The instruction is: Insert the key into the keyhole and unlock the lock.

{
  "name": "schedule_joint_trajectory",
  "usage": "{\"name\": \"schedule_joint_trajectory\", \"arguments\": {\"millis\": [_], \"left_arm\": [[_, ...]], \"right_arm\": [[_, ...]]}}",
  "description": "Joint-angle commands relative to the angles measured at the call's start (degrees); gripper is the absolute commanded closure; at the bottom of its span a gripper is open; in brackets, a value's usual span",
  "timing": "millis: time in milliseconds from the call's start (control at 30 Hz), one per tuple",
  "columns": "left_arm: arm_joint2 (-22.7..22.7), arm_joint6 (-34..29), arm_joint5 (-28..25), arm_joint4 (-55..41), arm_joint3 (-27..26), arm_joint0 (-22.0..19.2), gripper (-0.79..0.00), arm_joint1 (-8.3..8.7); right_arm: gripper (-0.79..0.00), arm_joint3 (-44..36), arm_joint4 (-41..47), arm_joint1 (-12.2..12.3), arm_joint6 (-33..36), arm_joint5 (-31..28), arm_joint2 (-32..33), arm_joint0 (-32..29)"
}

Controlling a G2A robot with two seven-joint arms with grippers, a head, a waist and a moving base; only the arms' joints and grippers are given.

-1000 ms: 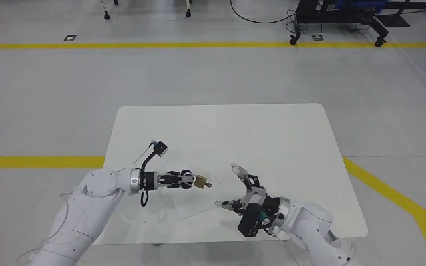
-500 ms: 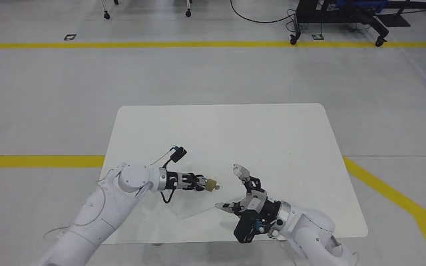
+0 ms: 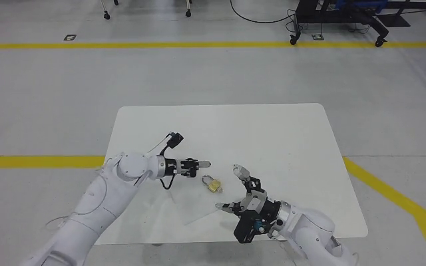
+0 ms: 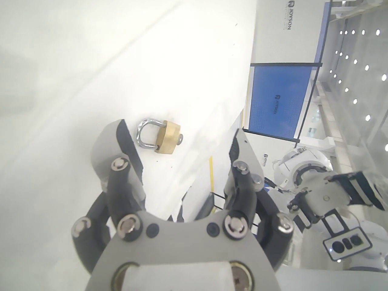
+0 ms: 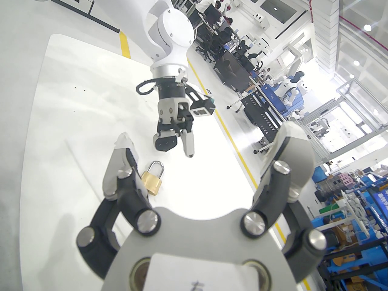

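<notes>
A small brass padlock (image 3: 212,184) with a silver shackle is in the air above the white table (image 3: 279,133), between my two grippers. In the left wrist view the padlock (image 4: 160,137) is just beyond the fingertips, and a small silver stub shows at its base. My left gripper (image 3: 202,163) hovers just up-table of the lock, open and holding nothing; its fingers (image 4: 121,140) are spread wide. My right gripper (image 3: 230,189) sits just right of the lock, open and empty. In the right wrist view the padlock (image 5: 151,178) is beside one right fingertip (image 5: 122,143), with the left gripper (image 5: 174,145) beyond it.
The table's near edge (image 3: 200,243) runs close under both arms. A faint crease (image 3: 200,216) crosses the tabletop near the lock. Yellow floor lines (image 3: 46,161) flank the table, and wheeled stands (image 3: 333,26) are far behind.
The left gripper carried the padlock rightward, then opened and let it go. The lock now is in the air above the table and the left gripper has moved lower. The right gripper barely moved.
</notes>
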Motion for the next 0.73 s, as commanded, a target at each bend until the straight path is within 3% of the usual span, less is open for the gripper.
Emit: {"name": "schedule_joint_trajectory", "arguments": {"millis": [0,67,133,200,300,400,533,700], "left_arm": [[-5.86,4.61,-4.54,4.39,-6.03,4.49,-0.785,2.32],[-12.03,10.33,-8.4,9.93,-12.72,10.27,-0.785,4.47],[-18.47,19.38,-12.18,23.44,-20.54,16.45,-0.785,6.51],[-23.91,28.27,-13.84,30.73,-26.99,23.74,-0.785,7.69],[-30.6,35.24,-14.46,33.82,-31.55,31.13,-0.785,8.65],[-35.14,38.75,-13.38,34.72,-31.45,34.46,-0.785,9.07],[-39.43,42.92,-12.63,37.43,-29.06,35.95,-0.785,9.4],[-40.04,43.51,-12.64,37.3,-28.43,36.35,-0.785,9.41]], "right_arm": [[-0.785,0.0,0.0,0.0,0.0,0.0,0.0,0.0],[-0.785,0.0,0.0,0.0,0.0,0.0,0.0,0.0],[-0.785,0.18,1.02,-0.07,0.28,0.59,0.2,-0.03],[-0.785,1.57,8.86,-0.48,1.41,3.73,1.99,0.03],[-0.785,3.98,21.5,-0.89,4.23,5.88,5.74,0.41],[-0.785,4.67,27.63,-0.84,6.8,7.69,10.21,0.24],[-0.785,3.47,31.45,-0.6,2.56,8.24,15.17,-1.95],[-0.785,3.45,31.49,-0.6,2.36,8.21,15.21,-1.97]]}}
